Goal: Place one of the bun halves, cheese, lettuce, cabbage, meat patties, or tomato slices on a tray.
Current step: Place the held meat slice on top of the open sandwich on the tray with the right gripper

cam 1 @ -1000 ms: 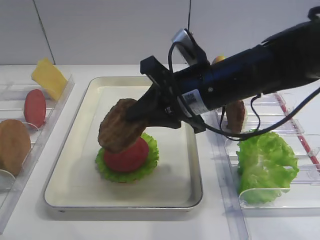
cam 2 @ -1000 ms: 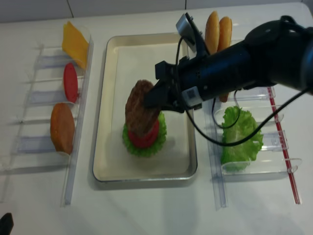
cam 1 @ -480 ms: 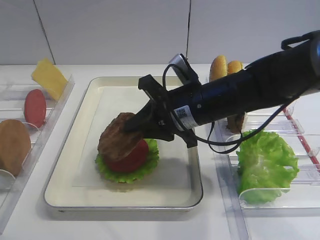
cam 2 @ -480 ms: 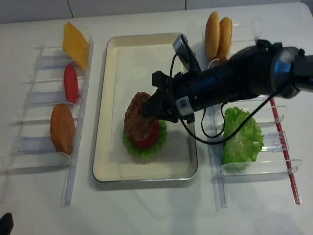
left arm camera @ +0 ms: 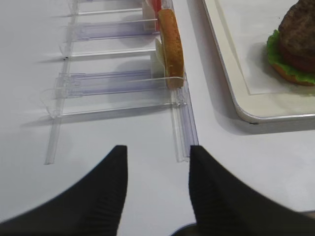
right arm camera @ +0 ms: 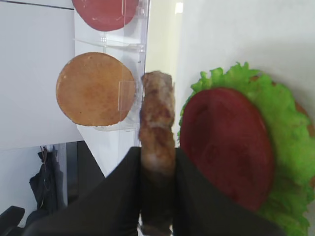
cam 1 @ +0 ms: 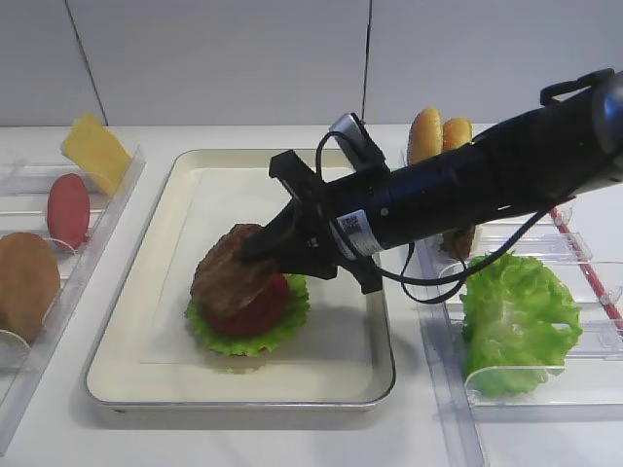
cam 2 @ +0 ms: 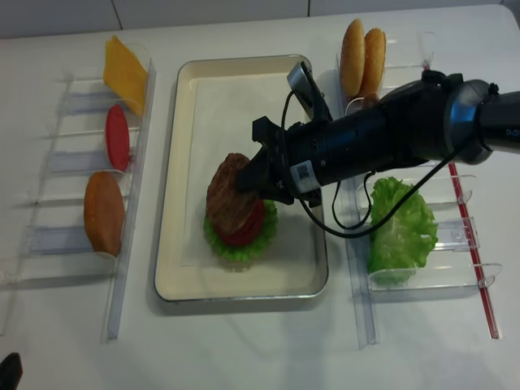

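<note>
A cream tray holds a frilly lettuce leaf with a red tomato slice on it. My right gripper is shut on the edge of a brown meat patty, which leans tilted on the tomato's left side. In the right wrist view the patty stands edge-on between the black fingers, beside the tomato slice and lettuce. My left gripper hangs open over bare table, left of the tray, with nothing between its fingers.
The clear rack on the left holds cheese, a tomato slice and a bun half. The rack on the right holds bun halves, a patty and a lettuce bunch. My right arm crosses the tray's right rim.
My right gripper came down and left with the patty, bringing it from above the stack onto the tomato slice. Over the last half second it barely moved.
</note>
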`<action>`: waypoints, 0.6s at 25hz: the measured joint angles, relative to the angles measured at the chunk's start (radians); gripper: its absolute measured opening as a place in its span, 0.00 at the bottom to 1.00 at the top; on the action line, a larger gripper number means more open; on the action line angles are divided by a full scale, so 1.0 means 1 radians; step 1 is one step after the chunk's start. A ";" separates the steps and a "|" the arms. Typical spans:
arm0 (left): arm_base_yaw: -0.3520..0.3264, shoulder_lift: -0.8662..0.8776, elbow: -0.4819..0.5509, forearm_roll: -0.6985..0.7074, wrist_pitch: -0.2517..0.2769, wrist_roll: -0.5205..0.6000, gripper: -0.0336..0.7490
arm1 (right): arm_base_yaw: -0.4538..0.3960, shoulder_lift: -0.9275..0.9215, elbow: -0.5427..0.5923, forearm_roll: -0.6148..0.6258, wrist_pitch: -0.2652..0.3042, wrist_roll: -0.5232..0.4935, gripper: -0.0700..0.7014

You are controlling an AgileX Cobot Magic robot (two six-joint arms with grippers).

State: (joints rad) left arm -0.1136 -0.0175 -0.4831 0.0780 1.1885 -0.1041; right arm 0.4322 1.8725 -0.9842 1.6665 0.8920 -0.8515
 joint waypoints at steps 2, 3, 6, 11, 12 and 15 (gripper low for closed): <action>0.000 0.000 0.000 0.000 0.000 0.000 0.42 | 0.000 0.011 0.000 0.002 0.000 -0.002 0.30; 0.000 0.000 0.000 0.000 0.000 0.000 0.42 | 0.000 0.019 0.000 0.002 0.000 -0.002 0.30; 0.000 0.000 0.000 0.000 0.000 0.000 0.42 | 0.000 0.027 0.000 0.010 0.000 -0.010 0.30; 0.000 0.000 0.000 0.000 0.000 0.000 0.42 | 0.000 0.038 0.000 0.029 0.004 -0.023 0.30; 0.000 0.000 0.000 0.000 0.000 0.000 0.42 | 0.000 0.043 0.000 0.029 0.004 -0.025 0.30; 0.000 0.000 0.000 0.000 0.000 0.000 0.42 | 0.000 0.058 0.000 0.029 0.012 -0.026 0.29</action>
State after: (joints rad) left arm -0.1136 -0.0175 -0.4831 0.0780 1.1885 -0.1041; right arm 0.4322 1.9304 -0.9842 1.6953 0.9044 -0.8772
